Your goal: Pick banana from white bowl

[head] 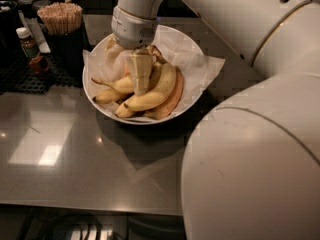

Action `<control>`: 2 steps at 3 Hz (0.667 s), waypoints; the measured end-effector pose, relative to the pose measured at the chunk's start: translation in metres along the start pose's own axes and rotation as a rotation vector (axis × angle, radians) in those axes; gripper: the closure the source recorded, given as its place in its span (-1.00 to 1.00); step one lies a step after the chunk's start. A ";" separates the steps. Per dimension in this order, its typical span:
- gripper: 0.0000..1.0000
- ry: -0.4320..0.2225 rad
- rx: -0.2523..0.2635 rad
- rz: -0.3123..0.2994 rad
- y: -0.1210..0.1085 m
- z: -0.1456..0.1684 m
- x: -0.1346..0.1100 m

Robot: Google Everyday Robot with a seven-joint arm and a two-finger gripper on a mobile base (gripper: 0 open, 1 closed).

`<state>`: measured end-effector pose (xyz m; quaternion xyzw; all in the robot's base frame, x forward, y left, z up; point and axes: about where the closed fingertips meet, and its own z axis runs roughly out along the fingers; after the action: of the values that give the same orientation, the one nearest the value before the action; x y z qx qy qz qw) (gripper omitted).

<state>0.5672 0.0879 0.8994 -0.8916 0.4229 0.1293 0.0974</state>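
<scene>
A dark grey, glossy bench (65,159) carries everything here, and it reflects some light on its left part. The bananas (155,91) lie as a small heap of several yellow fruits inside the white bowl (88,98), on the crinkled white paper (200,66) that lines it and hangs over the rim at the right. The bowl stands on the bench near its back edge.

The tool (134,76) is lowered into the bowl from above and is in the middle of the heap, touching the fruits or just above them. It is spread, not yet pinching a banana.

Just beside the bowl, on the left, a dark cup (67,49) holds many wooden sticks (61,19). Left of the cup is a small bottle (29,46) with a white cap, on a black mat (30,81). The big white arm (250,159) fills the right side.
</scene>
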 end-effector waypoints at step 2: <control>-0.23 -0.007 0.017 0.043 0.030 0.003 0.003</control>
<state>0.5457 0.0681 0.8935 -0.8810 0.4427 0.1308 0.1036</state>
